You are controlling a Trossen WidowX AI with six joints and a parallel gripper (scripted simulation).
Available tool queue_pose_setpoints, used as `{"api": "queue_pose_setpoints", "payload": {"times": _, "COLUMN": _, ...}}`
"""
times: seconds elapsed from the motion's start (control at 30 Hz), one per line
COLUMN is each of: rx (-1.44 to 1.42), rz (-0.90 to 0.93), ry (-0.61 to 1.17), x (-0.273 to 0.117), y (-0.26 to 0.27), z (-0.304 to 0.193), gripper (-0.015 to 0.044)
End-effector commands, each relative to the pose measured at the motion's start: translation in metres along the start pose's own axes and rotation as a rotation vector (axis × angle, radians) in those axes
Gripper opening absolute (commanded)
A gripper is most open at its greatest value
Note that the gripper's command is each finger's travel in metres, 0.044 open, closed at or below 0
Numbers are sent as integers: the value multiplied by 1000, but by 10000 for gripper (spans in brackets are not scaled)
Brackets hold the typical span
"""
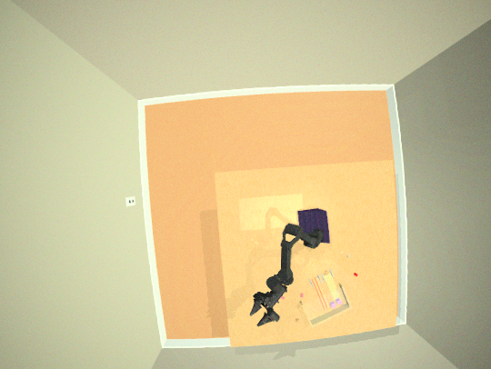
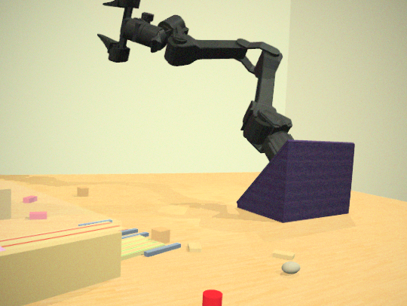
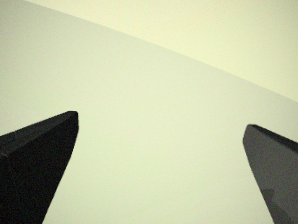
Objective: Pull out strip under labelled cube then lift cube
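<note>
My gripper (image 1: 255,320) (image 2: 102,19) (image 3: 163,127) is open and empty. It is high above the table, left of the box in the overhead view. A shallow pale box (image 1: 329,315) (image 2: 60,267) holds a row of thin strips. Some strips (image 1: 331,285) (image 2: 137,245) are yellow-green; others have red edges. Blue bars (image 2: 163,249) lie at their ends, outside the box wall. Two small purple cubes (image 1: 333,304) (image 1: 338,301) sit at the front end of the strips. Their labels are too small to read, so I cannot tell which is the labelled one. The wrist view shows only wall.
The arm's dark purple base block (image 1: 314,223) (image 2: 316,181) stands behind the box. Pink blocks (image 1: 302,295) (image 2: 38,215), brown cubes (image 2: 160,234) (image 2: 83,191), a grey pebble (image 1: 347,256) (image 2: 291,267) and a red cylinder (image 1: 355,274) (image 2: 212,298) lie around it.
</note>
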State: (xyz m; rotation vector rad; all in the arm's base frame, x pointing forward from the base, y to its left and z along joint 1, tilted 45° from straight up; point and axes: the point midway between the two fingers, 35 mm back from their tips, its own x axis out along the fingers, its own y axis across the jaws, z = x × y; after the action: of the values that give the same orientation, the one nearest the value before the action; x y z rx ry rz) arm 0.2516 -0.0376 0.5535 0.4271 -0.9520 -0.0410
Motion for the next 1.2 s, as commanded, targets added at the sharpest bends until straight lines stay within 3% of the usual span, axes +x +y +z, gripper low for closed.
{"api": "queue_pose_setpoints", "payload": {"times": 0.0, "rx": -42, "rz": -72, "ry": 151, "x": -10, "y": -11, "z": -59, "gripper": 400}}
{"api": "queue_pose_setpoints", "payload": {"times": 0.3, "rx": -236, "rz": -172, "ry": 572, "x": -78, "y": -22, "z": -201, "gripper": 400}}
{"api": "queue_pose_setpoints", "payload": {"times": 0.6, "rx": -564, "rz": -120, "ry": 987, "x": -195, "y": -20, "z": -301, "gripper": 400}}
{"api": "queue_pose_setpoints", "payload": {"times": 0.97, "rx": -1171, "rz": 191, "ry": 1378, "x": -361, "y": -29, "z": -339, "gripper": 400}}
{"api": "queue_pose_setpoints", "payload": {"times": 1.17, "rx": -1262, "rz": 249, "ry": 1407, "x": -379, "y": -32, "z": -338, "gripper": 400}}
